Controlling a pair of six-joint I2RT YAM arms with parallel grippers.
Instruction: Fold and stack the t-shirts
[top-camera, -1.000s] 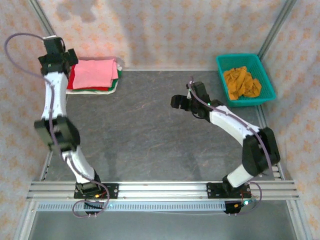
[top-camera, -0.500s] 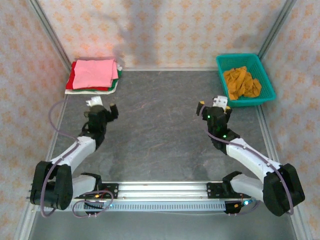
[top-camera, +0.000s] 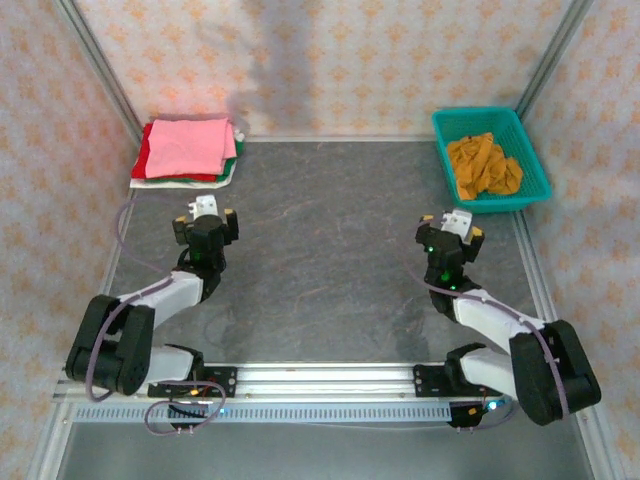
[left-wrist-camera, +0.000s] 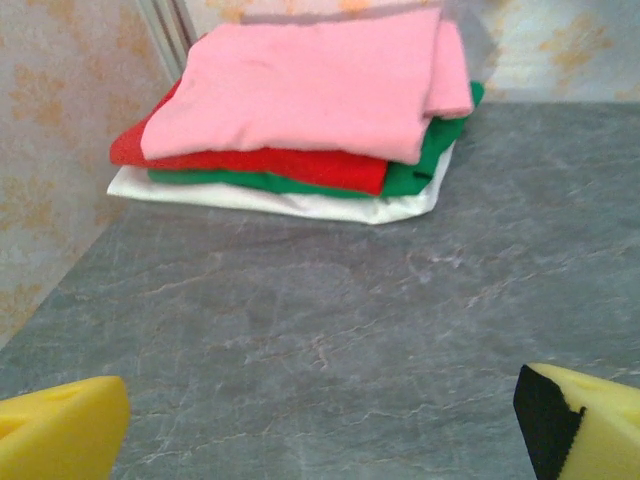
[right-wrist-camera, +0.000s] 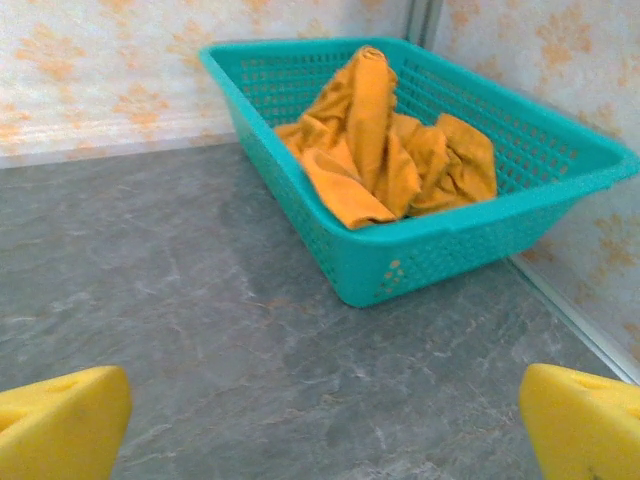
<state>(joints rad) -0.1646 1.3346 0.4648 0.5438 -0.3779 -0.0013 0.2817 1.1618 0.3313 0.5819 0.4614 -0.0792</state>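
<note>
Top view, stack: a folded pink t-shirt (top-camera: 190, 145) tops a neat stack at the far left corner of the table (top-camera: 320, 250).
Top view, basket: a teal basket (top-camera: 505, 202) sits at the far right, with the mustard-orange t-shirt (top-camera: 483, 165) crumpled inside it.
Top view, left gripper: the left gripper (top-camera: 206, 218) sits low over bare table, near the stack but apart from it, with its jaws spread wide and nothing between them.
Top view, right gripper: the right gripper (top-camera: 450, 225) hangs just on the near side of the basket, not touching it, with its jaws wide and nothing held.
Left wrist view, stack order: pink lies on top, then the red t-shirt (left-wrist-camera: 270, 165), the green t-shirt (left-wrist-camera: 420, 170) and the white t-shirt (left-wrist-camera: 300, 203) at the bottom. All lie flat with their edges roughly in line.
Left wrist view, pads: the yellow pads (left-wrist-camera: 60, 435) stand at the two lower corners, with only table between them.
Right wrist view, target: the mustard-orange shirt is bunched up and unfolded, one fold rising above the basket rim. The pads stand far apart, short of the basket.
Progress: four shirts look folded and stacked.
Left to do: by my reading, the last shirt has to be lifted out, spread on the open table, folded and set on the pink one.
</note>
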